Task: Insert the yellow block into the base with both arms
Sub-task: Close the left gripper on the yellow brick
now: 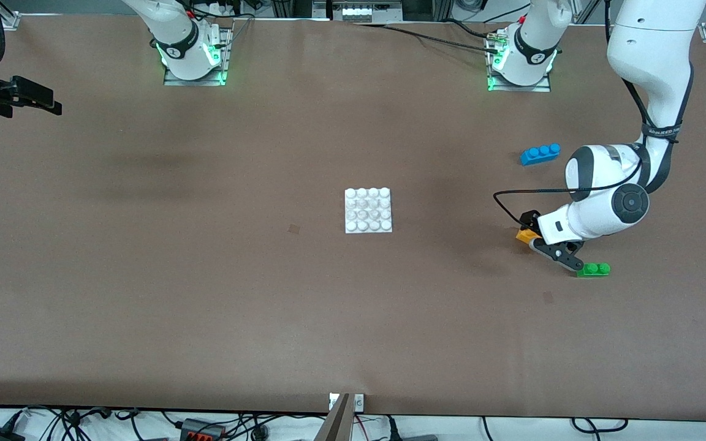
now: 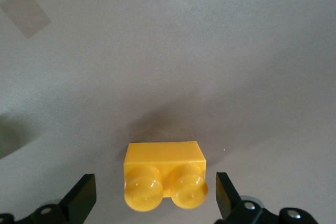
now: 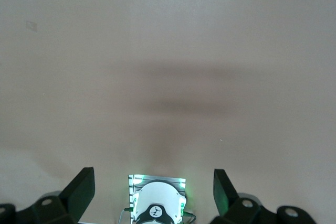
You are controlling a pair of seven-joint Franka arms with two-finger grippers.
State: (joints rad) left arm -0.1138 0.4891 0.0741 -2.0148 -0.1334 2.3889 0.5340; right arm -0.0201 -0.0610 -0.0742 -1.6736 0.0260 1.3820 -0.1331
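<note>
The yellow block (image 1: 526,235) lies on the brown table toward the left arm's end, studs up. My left gripper (image 1: 543,240) is low over it and open. In the left wrist view the yellow block (image 2: 164,174) sits between the two black fingertips (image 2: 81,198) with a gap on each side, untouched. The white studded base (image 1: 368,211) lies flat at the table's middle, apart from both arms. My right gripper (image 1: 46,103) hangs high at the right arm's end of the table, open and holding nothing; the right wrist view (image 3: 153,192) looks down on bare table and that arm's own mount.
A green two-stud brick (image 1: 593,269) lies just beside the left gripper, nearer to the front camera than the yellow block. A blue three-stud brick (image 1: 540,154) lies farther from the camera, close to the left arm's elbow. Cables run along the table's edges.
</note>
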